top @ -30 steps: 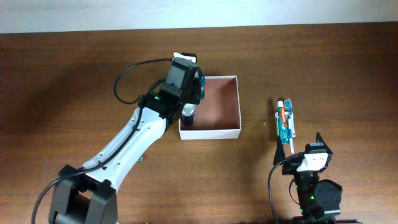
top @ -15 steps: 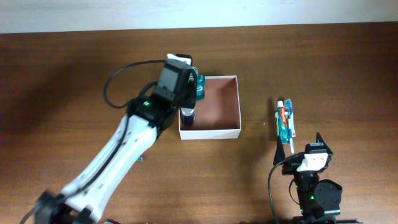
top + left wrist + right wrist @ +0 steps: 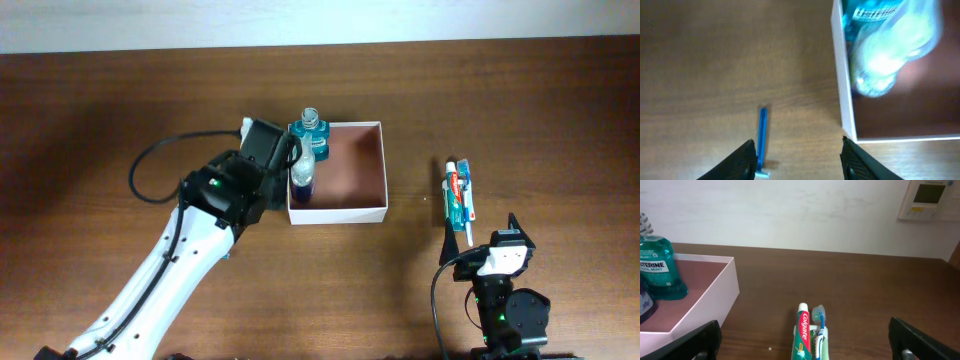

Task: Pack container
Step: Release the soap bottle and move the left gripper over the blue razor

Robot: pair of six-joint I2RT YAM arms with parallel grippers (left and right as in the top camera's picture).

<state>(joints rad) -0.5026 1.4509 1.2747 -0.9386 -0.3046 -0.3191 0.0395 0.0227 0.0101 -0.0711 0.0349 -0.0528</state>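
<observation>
Mouthwash bottle (image 3: pixel 311 133) stands in container (image 3: pixel 340 213); left claw (image 3: pixel 797 152) apart, empty; blue razor (image 3: pixel 762 137) lower left seems next; right claw (image 3: pixel 803 327) apart

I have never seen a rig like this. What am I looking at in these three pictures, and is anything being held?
Two robot arms work at a wooden table. One picture comes from a camera fixed above it. The other two come from a camera on each wrist, looking out past that arm's own fingers. The left gripper is open and empty, just outside the wall of the container, a shallow white box. Inside it stand a teal bottle and a smaller purple bottle. A thin blue item lies on the table by the left gripper. The right gripper, also open and empty, points toward a toothpaste tube and a toothbrush lying side by side. Nothing is held.
</observation>
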